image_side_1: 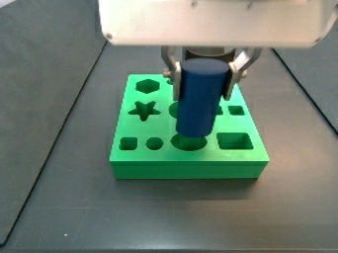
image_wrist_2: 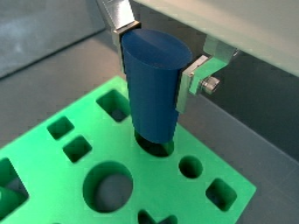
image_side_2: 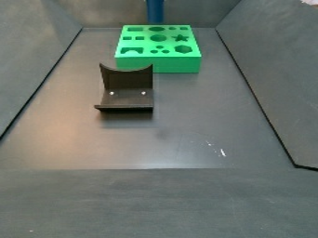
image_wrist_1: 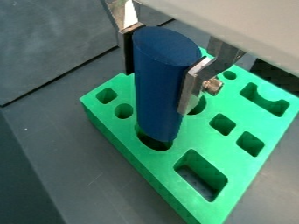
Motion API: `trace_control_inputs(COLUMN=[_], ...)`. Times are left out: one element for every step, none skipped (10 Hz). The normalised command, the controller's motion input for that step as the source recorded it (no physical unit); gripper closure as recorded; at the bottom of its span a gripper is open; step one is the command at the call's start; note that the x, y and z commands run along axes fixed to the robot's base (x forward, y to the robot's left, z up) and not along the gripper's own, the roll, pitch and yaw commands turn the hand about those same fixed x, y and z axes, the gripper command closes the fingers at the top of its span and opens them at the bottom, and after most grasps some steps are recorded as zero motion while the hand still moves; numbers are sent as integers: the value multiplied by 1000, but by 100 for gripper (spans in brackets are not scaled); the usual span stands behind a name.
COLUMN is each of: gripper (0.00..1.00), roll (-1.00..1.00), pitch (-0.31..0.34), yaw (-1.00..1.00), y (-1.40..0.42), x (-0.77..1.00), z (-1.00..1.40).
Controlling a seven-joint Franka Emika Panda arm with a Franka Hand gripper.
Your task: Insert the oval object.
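The hand (image_wrist_1: 160,61) is positioned above the green block (image_wrist_1: 140,149), its silver plate fingers (image_wrist_1: 194,85) clamped on the upper part of the oval object (image_wrist_1: 160,83), one finger on each side. The oval object, a dark blue peg, stands upright with its lower end entering a hole in the row along one edge of the block; in a wrist view (image_wrist_2: 155,87) a dark gap shows around its base at the hole mouth, and most of its length remains above the block's top face. In a side view the hand (image_side_1: 201,67) and peg (image_side_1: 197,97) sit over the block (image_side_1: 185,158), whose top carries other cut-outs, among them a star (image_side_1: 145,110), a hexagon (image_side_1: 146,87) and a square (image_side_1: 234,142). In a side view the block (image_side_2: 159,58) lies at the far end of the dark tabletop (image_side_2: 187,139), with the peg (image_side_2: 156,10) visible only as a blue strip at the frame edge. The fixture (image_side_2: 125,88) stands nearer, apart from the block.
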Motion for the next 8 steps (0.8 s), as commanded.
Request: trace_control_inputs(gripper=[100,100,100,100,100,100,100,100], roll=[56,34,6,0,0,10,20,0], pitch=[110,66,66,73,71,123,160,123], yaw=[-86,-117,-131,-157,-206,-197,-186,-186], y=[97,0,0,0,-46,0,-3,-86], x=[0,0,0,71,140,311,474,506], z=[-229,-306,-311,-300,-297,-351,-366,-334])
